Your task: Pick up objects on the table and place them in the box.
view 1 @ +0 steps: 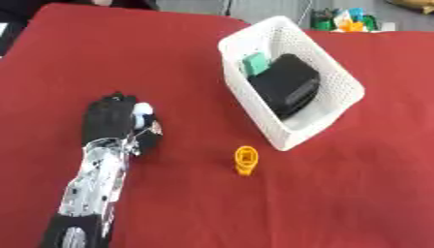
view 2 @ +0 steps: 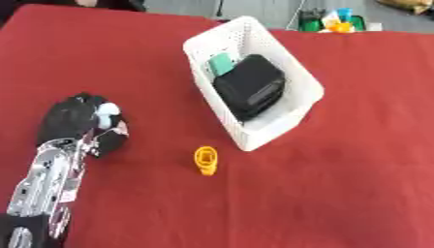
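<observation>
Left hand (view 1: 115,123) low over the red worktop (view 1: 356,193).

The left hand reaches in from the lower left on its silver-and-black arm (view 1: 91,189), with a light patch showing between its black fingers and thumb; what it is cannot be made out. To the hand's right, well apart from it, a small orange ring-shaped piece (view 1: 246,159) lies on the red cloth, just in front of the near corner of the white perforated basket (view 1: 339,72). The basket sits askew and holds a black boxy item (view 1: 288,85) with a green block (view 1: 254,63) wedged at its far end. The right hand does not show.
</observation>
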Motion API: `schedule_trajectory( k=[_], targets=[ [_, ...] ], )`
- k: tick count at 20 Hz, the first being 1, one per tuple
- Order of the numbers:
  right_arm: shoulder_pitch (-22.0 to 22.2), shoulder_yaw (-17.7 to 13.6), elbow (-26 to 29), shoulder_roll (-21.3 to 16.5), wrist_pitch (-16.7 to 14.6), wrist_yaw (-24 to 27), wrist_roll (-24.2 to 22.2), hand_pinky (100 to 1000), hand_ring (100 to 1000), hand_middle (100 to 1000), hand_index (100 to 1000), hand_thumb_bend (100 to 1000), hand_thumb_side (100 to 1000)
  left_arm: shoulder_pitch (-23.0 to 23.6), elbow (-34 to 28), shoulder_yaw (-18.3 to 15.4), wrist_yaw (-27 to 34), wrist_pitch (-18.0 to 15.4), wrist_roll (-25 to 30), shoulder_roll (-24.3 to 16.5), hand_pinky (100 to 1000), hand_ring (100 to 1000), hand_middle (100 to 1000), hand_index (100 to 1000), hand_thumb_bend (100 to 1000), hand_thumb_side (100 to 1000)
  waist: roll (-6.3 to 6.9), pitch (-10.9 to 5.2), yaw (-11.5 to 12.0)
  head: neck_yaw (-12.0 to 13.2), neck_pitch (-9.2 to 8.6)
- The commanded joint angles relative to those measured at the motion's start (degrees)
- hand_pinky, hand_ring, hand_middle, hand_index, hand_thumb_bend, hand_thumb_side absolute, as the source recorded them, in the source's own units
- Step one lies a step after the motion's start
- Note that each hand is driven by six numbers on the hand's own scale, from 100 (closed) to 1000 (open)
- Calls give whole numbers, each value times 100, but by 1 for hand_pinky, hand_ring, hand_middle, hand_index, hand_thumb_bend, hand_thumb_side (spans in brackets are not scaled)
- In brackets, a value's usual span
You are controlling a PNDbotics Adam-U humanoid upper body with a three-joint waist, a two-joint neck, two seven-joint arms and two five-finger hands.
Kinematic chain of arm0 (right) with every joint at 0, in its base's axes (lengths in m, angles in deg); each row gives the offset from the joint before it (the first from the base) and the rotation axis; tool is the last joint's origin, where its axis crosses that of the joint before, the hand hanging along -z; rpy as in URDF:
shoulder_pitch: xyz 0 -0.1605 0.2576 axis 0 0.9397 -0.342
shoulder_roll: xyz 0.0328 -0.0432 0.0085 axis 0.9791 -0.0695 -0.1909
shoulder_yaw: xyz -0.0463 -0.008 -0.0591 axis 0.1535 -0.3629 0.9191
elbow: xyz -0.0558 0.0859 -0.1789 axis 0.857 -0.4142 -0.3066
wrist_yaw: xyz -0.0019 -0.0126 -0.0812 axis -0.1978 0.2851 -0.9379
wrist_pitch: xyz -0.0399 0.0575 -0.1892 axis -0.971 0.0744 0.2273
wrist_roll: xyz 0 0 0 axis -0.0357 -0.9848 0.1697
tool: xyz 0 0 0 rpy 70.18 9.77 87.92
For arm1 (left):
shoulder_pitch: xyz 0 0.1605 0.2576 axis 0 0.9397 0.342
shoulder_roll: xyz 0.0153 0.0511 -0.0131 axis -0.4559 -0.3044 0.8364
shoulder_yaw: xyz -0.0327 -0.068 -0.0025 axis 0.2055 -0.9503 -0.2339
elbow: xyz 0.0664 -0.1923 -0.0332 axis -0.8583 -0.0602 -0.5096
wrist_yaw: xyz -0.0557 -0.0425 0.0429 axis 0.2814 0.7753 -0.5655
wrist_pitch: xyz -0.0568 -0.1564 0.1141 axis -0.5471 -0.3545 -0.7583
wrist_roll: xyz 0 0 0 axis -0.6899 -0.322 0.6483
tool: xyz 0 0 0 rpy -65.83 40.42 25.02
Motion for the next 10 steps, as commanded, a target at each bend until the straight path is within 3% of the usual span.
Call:
schedule_trajectory(
  k=[1, 10],
  targets=[
    [-12, -12, 132, -40, -9, 27, -12, 771, 756, 612, 722, 185, 1000, 33, 23, 5, -72, 46, 72, -6, 937, 905, 812, 884, 100, 507, 3, -110, -5, -1, -68],
    [-10, -7, 132, -40, 10, 36, -28, 771, 757, 613, 723, 185, 1000, 14, -157, 57, -27, 19, -8, -41, 923, 877, 794, 868, 100, 466, 16, -125, -4, -5, -83]
  ],
)
